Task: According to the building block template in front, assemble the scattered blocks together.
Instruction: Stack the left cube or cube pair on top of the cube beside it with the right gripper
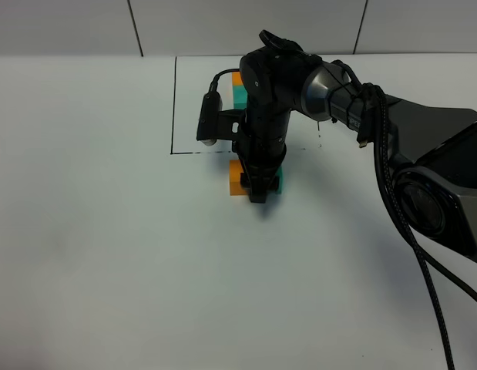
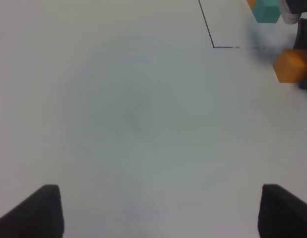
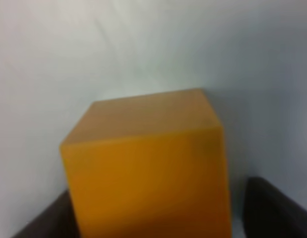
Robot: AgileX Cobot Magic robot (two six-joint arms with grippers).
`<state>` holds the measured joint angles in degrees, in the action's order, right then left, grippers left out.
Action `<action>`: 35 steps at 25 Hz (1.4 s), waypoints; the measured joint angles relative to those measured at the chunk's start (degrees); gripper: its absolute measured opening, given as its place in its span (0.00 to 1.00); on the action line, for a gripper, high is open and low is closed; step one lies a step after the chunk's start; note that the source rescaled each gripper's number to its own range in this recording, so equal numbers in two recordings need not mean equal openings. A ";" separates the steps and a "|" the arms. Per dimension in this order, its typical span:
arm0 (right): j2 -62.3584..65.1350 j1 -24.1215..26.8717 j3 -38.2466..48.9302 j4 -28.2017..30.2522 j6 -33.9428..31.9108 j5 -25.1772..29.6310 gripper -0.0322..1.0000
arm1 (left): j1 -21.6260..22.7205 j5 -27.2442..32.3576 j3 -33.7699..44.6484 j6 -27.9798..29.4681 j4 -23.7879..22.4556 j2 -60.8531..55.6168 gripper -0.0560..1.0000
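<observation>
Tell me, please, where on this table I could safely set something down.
The table is bare left of the black drawn rectangle and along the near side. It is crowded at the centre, where the right gripper is over the orange cube and teal cube just outside that line. The right arm fills the right.

Overhead and both wrist views share the orange cube [image 3: 148, 168], right closest.

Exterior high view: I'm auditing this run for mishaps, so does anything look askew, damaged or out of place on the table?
Nothing stands out. The loose orange cube and teal cube sit just outside the drawn frame, either side of the right gripper; the template sits inside it.
</observation>
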<state>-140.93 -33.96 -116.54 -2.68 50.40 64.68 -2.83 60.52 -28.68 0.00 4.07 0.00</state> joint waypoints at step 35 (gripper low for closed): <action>1.11 -2.03 0.00 -2.60 -85.25 2.07 0.04 | 0.00 0.00 0.00 0.00 0.00 0.00 0.69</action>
<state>-139.82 -35.98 -116.54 -5.28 -34.85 66.75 -2.83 60.52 -28.68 0.00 4.07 0.00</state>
